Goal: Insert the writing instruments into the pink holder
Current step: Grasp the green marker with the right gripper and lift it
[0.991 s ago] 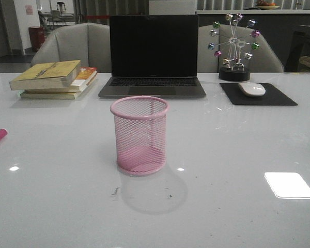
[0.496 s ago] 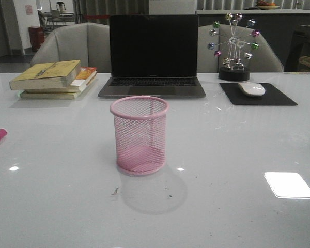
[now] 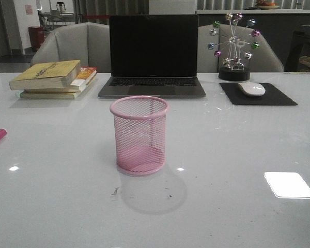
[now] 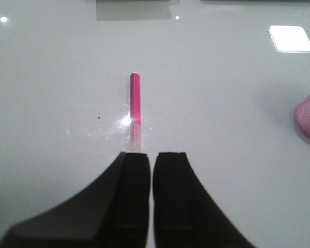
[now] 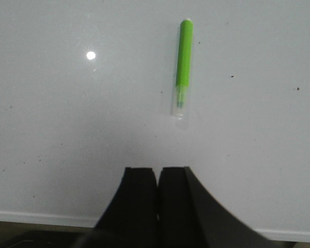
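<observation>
Holder: we see the pink wire-mesh cylindrical cup [image 3: 140,135] standing upright and empty at the middle of the glossy white surface [image 3: 237,206].
Pink pen: a magenta marker [image 4: 135,110] lies flat on the surface just ahead of our left pincer [image 4: 150,157], whose jaws sit nearly together, holding nothing.
Green pen: a lime green marker [image 5: 183,67] lies flat ahead of our right pincer [image 5: 157,173], jaws likewise pressed close and empty.
Behind the holder: a dark open laptop [image 3: 153,57].

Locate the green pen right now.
The green pen lies flat on the white table at its far right edge in the front view, right of the pink holder. In the right wrist view it lies just ahead of the shut right pincer, untouched.
</observation>
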Available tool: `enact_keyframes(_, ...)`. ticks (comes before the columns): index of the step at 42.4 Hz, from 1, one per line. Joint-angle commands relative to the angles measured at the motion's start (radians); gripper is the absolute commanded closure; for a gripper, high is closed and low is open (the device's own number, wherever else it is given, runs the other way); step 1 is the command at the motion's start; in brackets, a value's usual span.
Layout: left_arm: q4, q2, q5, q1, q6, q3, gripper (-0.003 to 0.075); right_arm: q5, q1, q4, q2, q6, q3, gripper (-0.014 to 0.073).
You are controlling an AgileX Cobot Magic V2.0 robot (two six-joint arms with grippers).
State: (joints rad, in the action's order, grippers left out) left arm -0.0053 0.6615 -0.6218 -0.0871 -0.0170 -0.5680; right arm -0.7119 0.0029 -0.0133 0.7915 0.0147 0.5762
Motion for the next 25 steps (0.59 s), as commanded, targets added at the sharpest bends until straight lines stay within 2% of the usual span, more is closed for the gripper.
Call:
enact_keyframes(1, -0.02, 0.02, 0.077, -0.012, -0.002, -0.032, 0.0344, 0.078, -0.005, -0.002, 0.042, -0.004, 0.033, 0.0276)
enact_keyframes(4, -0.027, 0.023, 0.079, -0.034, -0.002, -0.032, 0.0198, 0.079, -0.006, -0.002, 0.083, -0.003, 0.039, 0.0151)
enact_keyframes(7, -0.027, 0.023, 0.079, -0.072, -0.004, -0.032, 0.0141, 0.07, -0.013, -0.002, 0.134, 0.022, 0.056, 0.0102)
enact_keyframes(18, 0.005, 0.023, 0.106, -0.258, -0.006, -0.032, 0.0141, 0.077, -0.084, -0.002, 0.402, 0.039, 0.196, 0.0106)
enact_keyframes(25, 0.011, 0.025, 0.112, -0.304, -0.006, -0.032, 0.0141, 0.077, -0.102, 0.007, 0.587, 0.038, 0.331, 0.0106)
